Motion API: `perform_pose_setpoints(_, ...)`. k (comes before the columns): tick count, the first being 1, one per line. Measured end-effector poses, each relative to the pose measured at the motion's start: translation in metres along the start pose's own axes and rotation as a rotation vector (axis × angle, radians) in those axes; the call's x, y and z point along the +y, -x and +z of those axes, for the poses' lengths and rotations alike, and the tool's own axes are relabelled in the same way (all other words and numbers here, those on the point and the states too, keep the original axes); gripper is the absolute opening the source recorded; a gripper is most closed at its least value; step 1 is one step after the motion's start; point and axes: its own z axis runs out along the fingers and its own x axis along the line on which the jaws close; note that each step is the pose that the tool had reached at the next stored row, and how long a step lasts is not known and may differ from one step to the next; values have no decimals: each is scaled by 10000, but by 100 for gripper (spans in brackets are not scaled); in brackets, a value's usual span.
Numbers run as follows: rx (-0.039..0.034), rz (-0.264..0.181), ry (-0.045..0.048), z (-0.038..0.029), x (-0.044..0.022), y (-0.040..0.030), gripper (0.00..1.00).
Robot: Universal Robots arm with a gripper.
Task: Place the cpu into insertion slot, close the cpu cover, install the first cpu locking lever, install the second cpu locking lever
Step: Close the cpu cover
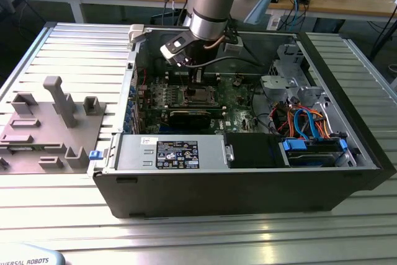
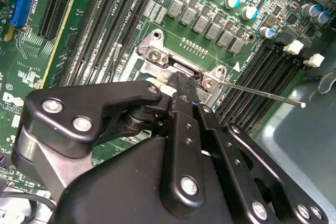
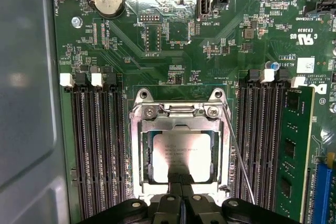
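Squarely seated, the flat silver-grey cpu (image 3: pixel 181 150) lies in the insertion slot (image 3: pixel 137 145), framed by the thin, shiny metal cpu cover (image 3: pixel 181 125) lying flat over it. The black gripper (image 3: pixel 181 178) has its 2 fingers closed together, tips down at the cpu's edge.

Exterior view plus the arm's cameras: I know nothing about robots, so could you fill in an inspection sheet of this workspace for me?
Surface: ribbed metal table with an open case lying on it.
Job's things: cpu lies in the window of the cover, which is down over it; one thin lever sticks out free beside the cover.
Clutter: grey fixture block at the exterior view's left.
End effector: fingers together, tip at the cover's edge.
Cables: blue and orange wires inside the case.
Surroundings: wooden benches with gear behind.
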Motion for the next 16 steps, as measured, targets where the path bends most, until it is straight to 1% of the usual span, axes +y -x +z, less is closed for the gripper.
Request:
perform_pose_setpoints(3, 17, -2, 9, -26, 4, -2, 11)
perform_pose_setpoints(5, 13, -2, -1, -67, 17, 0, 11)
perform_pose_setpoints(7, 45, -7, -21, -84, 49, 1, 11)
perform_pose_setpoints(11, 108, -18, -85, -96, 123, 1, 11)
perform_pose_setpoints(12, 137, -22, -118, -102, 160, 1, 11)
perform_pose_setpoints(13, 156, -25, -138, -105, 182, 1, 11)
perform_pose_setpoints(16, 188, -32, -157, -108, 210, 0, 11)
